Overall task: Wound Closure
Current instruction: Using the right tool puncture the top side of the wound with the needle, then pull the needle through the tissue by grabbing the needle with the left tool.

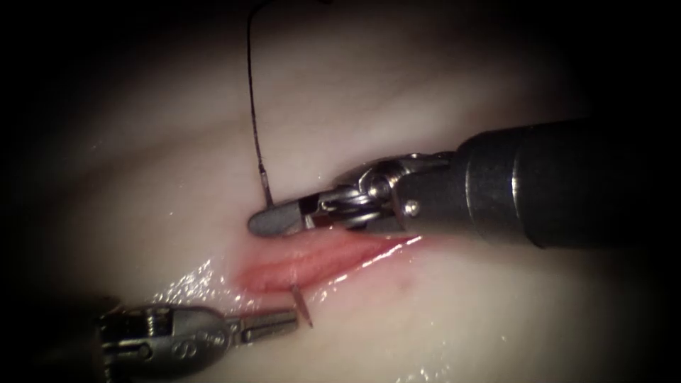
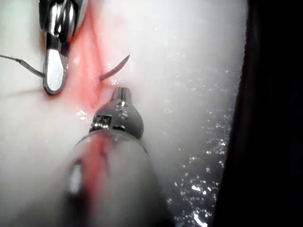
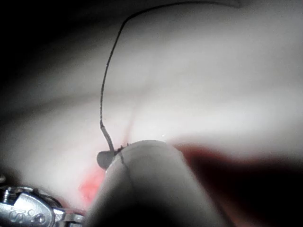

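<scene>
The pale tissue (image 1: 454, 319) carries a reddened cut (image 1: 326, 261) that runs slantwise across the middle. The curved needle (image 1: 302, 306) sits in the tissue; its tip pokes out just below the cut's left end. My right tool (image 1: 264, 223) lies above the cut, jaws shut on the needle near its tail, where the dark thread (image 1: 251, 106) rises away. My left tool (image 1: 291, 319) rests just left of the exposed tip, jaws shut and holding nothing. In the left wrist view the needle tip (image 2: 115, 71) stands free, a short way beyond the left tool (image 2: 120, 92).
Wet, glistening patches (image 1: 190, 281) lie on the tissue left of the cut and along its lower edge. The thread (image 3: 106, 80) arcs up and away over the far tissue. The right tool's thick shaft (image 1: 539, 181) spans the right side above the cut.
</scene>
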### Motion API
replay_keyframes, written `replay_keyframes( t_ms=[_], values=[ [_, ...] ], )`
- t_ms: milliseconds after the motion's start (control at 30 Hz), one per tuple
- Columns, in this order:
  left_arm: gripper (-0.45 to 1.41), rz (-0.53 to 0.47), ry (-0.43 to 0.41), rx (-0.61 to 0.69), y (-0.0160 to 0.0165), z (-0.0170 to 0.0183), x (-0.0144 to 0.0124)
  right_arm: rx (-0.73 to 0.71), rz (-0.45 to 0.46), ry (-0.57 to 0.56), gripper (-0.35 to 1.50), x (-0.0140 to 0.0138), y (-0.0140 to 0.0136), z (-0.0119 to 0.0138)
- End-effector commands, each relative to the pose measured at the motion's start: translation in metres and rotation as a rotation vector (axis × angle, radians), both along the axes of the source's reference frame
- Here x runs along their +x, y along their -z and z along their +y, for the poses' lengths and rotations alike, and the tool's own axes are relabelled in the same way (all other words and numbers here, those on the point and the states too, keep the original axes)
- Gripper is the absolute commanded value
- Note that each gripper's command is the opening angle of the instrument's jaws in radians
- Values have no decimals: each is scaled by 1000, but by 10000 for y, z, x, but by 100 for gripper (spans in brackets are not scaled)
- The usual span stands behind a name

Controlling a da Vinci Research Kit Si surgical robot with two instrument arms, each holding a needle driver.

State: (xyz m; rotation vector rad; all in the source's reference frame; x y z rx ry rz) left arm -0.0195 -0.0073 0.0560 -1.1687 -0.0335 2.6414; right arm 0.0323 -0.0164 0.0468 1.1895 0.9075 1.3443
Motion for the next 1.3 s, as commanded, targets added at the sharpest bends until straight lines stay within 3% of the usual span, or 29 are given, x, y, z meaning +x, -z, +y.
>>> replay_keyframes(
  t_ms=[33,67,200,467,633,967,1300],
  values=[
    [-33,-1,-1,2,-5,-3,-5,-119,-6,-26,52,7,-8,6],
    [-33,-1,0,3,-4,-3,-5,-169,-18,-47,98,6,-10,11],
    [-28,3,-37,-62,9,0,-7,-274,-16,-148,125,-7,-23,35],
    [15,-13,-69,-279,28,7,-21,-309,-70,-199,96,-58,-35,66],
    [31,9,-94,-348,21,3,-41,-310,-68,-233,83,-69,-35,67],
    [25,18,-121,-429,9,11,-52,-313,-70,-239,64,-65,-36,63],
    [17,21,-108,-459,-8,24,-56,-318,-70,-238,64,-68,-37,58]
  ],
)
